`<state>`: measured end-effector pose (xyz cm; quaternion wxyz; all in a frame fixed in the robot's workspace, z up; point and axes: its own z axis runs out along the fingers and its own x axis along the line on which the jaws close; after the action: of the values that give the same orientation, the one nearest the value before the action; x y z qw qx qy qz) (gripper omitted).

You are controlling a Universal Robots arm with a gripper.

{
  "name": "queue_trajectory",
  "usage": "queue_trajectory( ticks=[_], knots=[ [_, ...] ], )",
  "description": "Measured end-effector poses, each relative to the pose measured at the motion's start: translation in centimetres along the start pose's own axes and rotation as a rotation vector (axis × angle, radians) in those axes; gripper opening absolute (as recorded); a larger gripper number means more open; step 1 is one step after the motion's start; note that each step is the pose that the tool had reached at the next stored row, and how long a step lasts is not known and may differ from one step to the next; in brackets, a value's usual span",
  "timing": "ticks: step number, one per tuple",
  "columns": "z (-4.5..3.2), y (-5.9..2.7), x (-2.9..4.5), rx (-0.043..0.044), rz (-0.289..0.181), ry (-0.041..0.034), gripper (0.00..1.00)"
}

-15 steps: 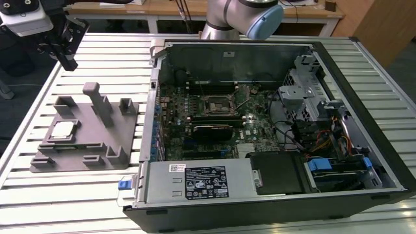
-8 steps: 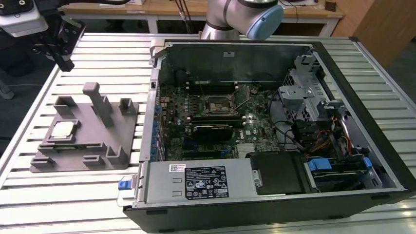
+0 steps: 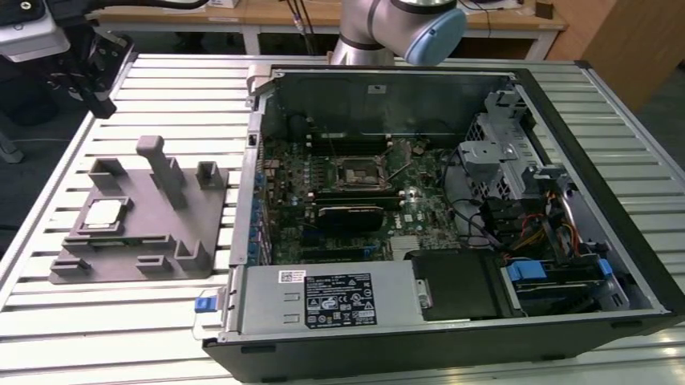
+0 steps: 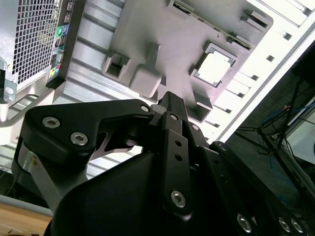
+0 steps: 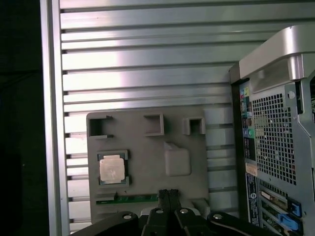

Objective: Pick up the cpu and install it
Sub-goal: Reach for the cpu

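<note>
Counted on one slatted metal desk [image 3: 160, 321]: one cpu [image 3: 104, 213], one grey tray [image 5: 147, 157] and one open computer case [image 3: 428, 104]. Inside the case are one motherboard [image 3: 423, 220], one bare socket [image 3: 358, 170] and one power supply box [image 3: 326, 298]. There is one robot arm [image 3: 391, 24] and one tool [image 5: 167, 192]. The tray has several upright posts; their exact number cannot be told.

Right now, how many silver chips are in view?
1. The chip lies on the grey tray, at the exterior view's left of the computer case. More may be hidden inside it.
</note>
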<state>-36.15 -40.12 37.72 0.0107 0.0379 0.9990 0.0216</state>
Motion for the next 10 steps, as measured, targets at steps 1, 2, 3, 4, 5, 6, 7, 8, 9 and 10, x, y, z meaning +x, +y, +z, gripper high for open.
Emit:
queue_trajectory(
  ticks=[1, 2, 3, 4, 5, 6, 7, 8, 9, 10],
  knots=[
    [0.01, -0.01, 0.08, 0.0, 0.0, 0.0002, 0.11],
    [0.01, -0.01, 0.15, 0.0001, 0.0, 0.0004, 0.11],
    [0.02, -0.02, 0.22, 0.0, 0.0, 0.0005, 0.11],
    [0.03, -0.02, 0.29, 0.0001, 0.0, 0.0006, 0.11],
    [0.04, -0.03, 0.36, 0.0001, 0.0, 0.0007, 0.11],
    [0.05, -0.04, 0.43, 0.0001, 0.0, 0.0009, 0.11],
    [0.06, -0.04, 0.5, 0.0001, 0.0, 0.001, 0.11],
    [0.06, -0.05, 0.57, 0.0001, 0.0, 0.0012, 0.11],
    [0.07, -0.05, 0.64, 0.0002, 0.0, 0.0013, 0.11],
    [0.08, -0.06, 0.72, 0.0001, 0.0, 0.0014, 0.11]
  ],
)
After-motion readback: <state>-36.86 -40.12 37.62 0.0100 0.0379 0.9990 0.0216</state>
